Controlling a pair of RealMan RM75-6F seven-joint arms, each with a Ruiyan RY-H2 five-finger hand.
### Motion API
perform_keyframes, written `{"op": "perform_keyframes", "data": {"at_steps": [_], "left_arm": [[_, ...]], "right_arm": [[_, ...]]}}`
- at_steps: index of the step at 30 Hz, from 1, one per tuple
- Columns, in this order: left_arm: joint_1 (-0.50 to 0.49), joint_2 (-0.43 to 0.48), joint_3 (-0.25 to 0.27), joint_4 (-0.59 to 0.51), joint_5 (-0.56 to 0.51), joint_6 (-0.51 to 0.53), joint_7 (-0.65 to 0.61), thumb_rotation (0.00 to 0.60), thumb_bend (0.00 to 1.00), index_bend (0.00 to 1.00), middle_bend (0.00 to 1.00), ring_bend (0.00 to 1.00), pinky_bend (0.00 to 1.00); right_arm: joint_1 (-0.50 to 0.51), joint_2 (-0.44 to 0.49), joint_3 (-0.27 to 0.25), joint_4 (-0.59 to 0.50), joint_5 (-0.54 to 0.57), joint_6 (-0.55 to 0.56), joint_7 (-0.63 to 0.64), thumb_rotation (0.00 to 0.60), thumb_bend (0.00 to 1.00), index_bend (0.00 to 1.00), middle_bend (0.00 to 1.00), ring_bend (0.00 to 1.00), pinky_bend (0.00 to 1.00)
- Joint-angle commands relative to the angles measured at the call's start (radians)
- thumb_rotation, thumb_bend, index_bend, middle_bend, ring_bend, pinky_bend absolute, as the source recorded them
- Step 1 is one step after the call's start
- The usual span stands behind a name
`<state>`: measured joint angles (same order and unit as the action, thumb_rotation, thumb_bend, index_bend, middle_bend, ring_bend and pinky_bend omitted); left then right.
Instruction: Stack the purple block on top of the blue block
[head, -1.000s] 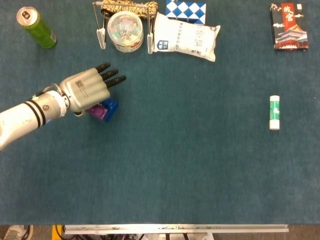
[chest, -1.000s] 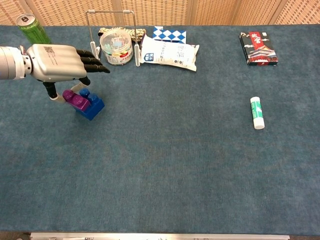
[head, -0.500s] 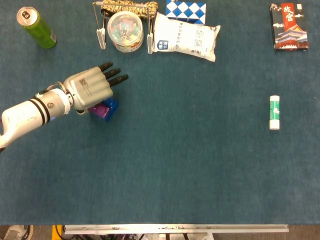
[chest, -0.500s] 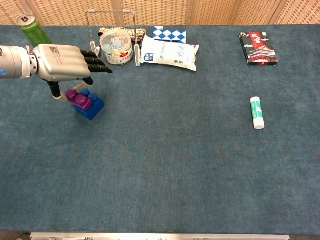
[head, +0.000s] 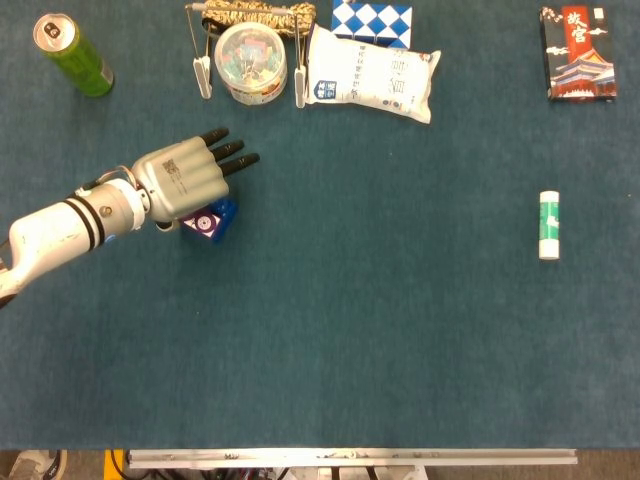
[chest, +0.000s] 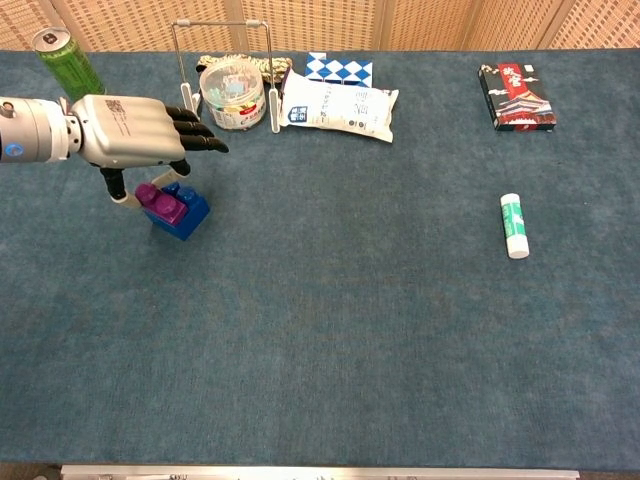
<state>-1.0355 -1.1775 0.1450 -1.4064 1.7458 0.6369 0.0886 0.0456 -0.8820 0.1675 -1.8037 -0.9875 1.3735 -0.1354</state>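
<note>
purple block (chest: 162, 203) on blue block (chest: 184, 217) | silver hand (chest: 135, 131), black fingers (chest: 200, 143) | green can (head: 76, 56); blue-white diamond box (head: 372, 20); white-green tube (head: 548, 224); dark teal table (head: 360, 330)

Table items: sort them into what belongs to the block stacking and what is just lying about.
Part of the job:
purple block, on the blue one
blue block
left hand, over both blocks

Just lying about:
green can
round tub
white pouch
checkered blue-white box
dark box
glue stick
</note>
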Motion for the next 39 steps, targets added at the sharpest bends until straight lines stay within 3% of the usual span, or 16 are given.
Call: {"op": "perform_keyframes", "data": {"at_steps": [1,19,35,39], "left_arm": [[-0.001,-0.004,0.002,0.006,-0.001,-0.003,-0.002,0.6,0.2,0.6,0.0,0.0,0.07],[-0.003,-0.031,0.013,0.035,-0.007,-0.01,-0.014,0.6,0.2,0.61,0.0,0.0,0.07],[0.016,-0.044,-0.002,0.016,-0.043,-0.01,0.068,0.6,0.2,0.6,0.0,0.0,0.09],[0.019,-0.031,-0.011,0.0,-0.059,-0.011,0.088,0.6,0.2,0.56,0.0,0.0,0.09]], "right_arm": [[-0.001,0.001,0.0,0.0,0.0,0.001,0.002,0.6,0.0,0.3,0.28,0.15,0.24],[0.002,0.001,0.001,0.005,0.006,-0.005,0.003,0.6,0.0,0.3,0.28,0.15,0.24],[-0.004,0.007,0.0,0.0,-0.003,0.001,0.015,0.6,0.0,0.3,0.28,0.15,0.24],[-0.005,0.009,0.0,-0.002,-0.005,0.001,0.017,0.6,0.0,0.3,0.28,0.15,0.24]]}}
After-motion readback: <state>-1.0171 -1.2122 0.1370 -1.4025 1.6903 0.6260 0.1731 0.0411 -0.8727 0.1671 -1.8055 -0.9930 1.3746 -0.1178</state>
